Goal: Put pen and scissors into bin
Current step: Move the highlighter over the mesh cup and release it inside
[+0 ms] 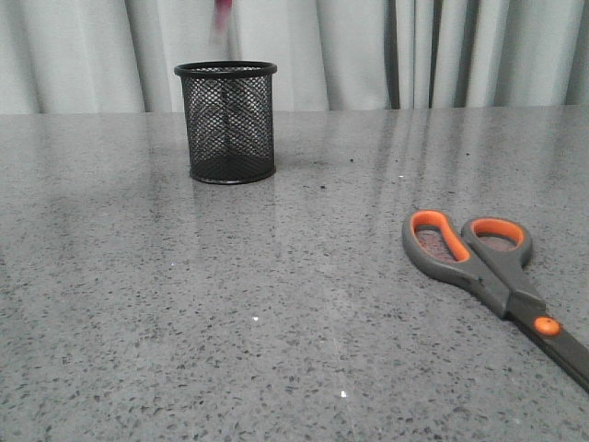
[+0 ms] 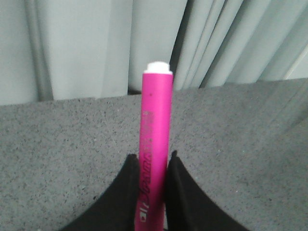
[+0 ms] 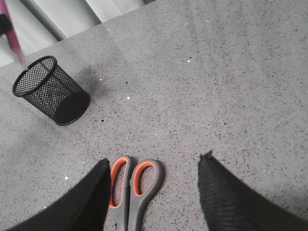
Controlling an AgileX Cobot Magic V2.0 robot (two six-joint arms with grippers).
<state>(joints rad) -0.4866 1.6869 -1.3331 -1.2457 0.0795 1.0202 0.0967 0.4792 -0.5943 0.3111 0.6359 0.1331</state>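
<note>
My left gripper (image 2: 152,161) is shut on the magenta pen (image 2: 155,144), white end away from the wrist. In the front view only a blurred pink tip (image 1: 222,17) shows, above the black mesh bin (image 1: 226,122); it also shows in the right wrist view (image 3: 13,37) above the bin (image 3: 50,91). The scissors (image 1: 492,272) lie flat on the table at the front right, handles toward the bin. My right gripper (image 3: 155,163) is open above them, and the orange-lined loops (image 3: 134,185) lie beside its one finger (image 3: 89,195).
The grey speckled table (image 1: 276,304) runs to a pale curtain (image 1: 442,51) behind the bin. Nothing else stands on it in view.
</note>
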